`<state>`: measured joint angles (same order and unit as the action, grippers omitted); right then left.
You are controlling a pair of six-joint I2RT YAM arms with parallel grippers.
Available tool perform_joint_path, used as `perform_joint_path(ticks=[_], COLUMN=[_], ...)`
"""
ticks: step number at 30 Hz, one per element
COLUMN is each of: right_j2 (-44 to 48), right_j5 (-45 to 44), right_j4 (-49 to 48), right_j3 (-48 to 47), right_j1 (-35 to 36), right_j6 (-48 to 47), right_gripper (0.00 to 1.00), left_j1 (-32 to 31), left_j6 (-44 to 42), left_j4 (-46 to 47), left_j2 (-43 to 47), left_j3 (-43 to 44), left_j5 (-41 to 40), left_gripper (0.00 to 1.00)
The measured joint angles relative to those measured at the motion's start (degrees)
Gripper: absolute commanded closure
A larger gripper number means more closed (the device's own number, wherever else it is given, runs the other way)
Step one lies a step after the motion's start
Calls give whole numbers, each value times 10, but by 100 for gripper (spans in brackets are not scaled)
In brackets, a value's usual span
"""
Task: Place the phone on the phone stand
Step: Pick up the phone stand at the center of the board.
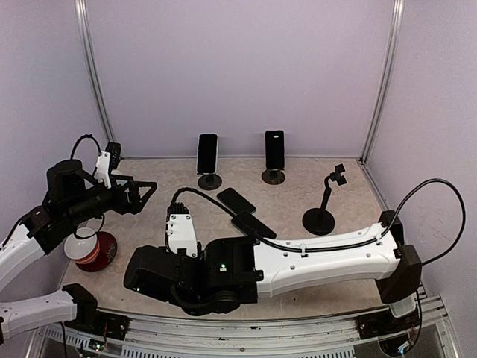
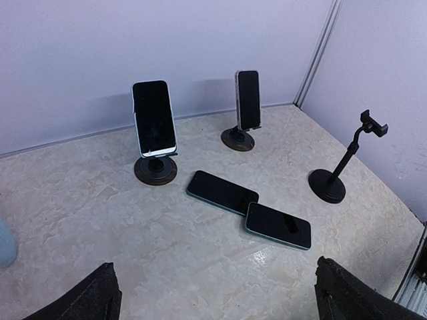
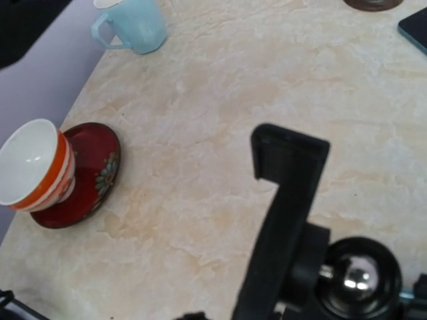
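Two dark phones lie flat mid-table, one [image 1: 236, 200] [image 2: 222, 192] touching the other [image 1: 253, 224] [image 2: 278, 225]. Two more phones stand on round stands at the back [image 1: 208, 153] [image 1: 274, 149]. An empty phone stand [image 1: 321, 216] [image 2: 328, 185] with a small clamp stands at the right. My left gripper [image 1: 140, 189] [image 2: 213, 297] is open and empty, above the table left of the phones. My right gripper [image 1: 140, 277] reaches across the near edge. It looks shut on another black phone stand [image 3: 287, 200], whose clamp and ball joint fill its wrist view. Its fingers are mostly hidden.
A white and orange cup [image 1: 80, 243] [image 3: 33, 167] sits on a red saucer [image 1: 100, 253] [image 3: 90, 175] at the near left. A light blue mug [image 3: 137, 23] stands further back on the left. Purple walls close in the back and both sides.
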<state>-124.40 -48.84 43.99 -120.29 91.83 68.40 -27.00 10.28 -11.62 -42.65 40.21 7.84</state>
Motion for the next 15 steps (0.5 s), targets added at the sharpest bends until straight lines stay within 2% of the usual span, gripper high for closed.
perform_joint_path(ticks=[4, 7, 9, 12, 15], right_j2=[5, 29, 59, 151, 206], right_j5=[-1, 2, 16, 72, 117], right_j4=[-21, -69, -108, -208, -260], right_j3=[15, 63, 111, 250, 324], right_j1=[0, -2, -8, -30, -63], right_j6=[-52, -120, -162, -246, -302], right_gripper=[83, 86, 87, 87, 89], left_j1=[-1, -1, -1, -1, -1], left_j6=[0, 0, 0, 0, -1], left_j4=[0, 0, 0, 0, 0], left_j2=[0, 0, 0, 0, -1], left_j3=[0, 0, 0, 0, 0], left_j5=[-5, -7, -8, -9, -10], left_gripper=[1, 1, 1, 1, 1])
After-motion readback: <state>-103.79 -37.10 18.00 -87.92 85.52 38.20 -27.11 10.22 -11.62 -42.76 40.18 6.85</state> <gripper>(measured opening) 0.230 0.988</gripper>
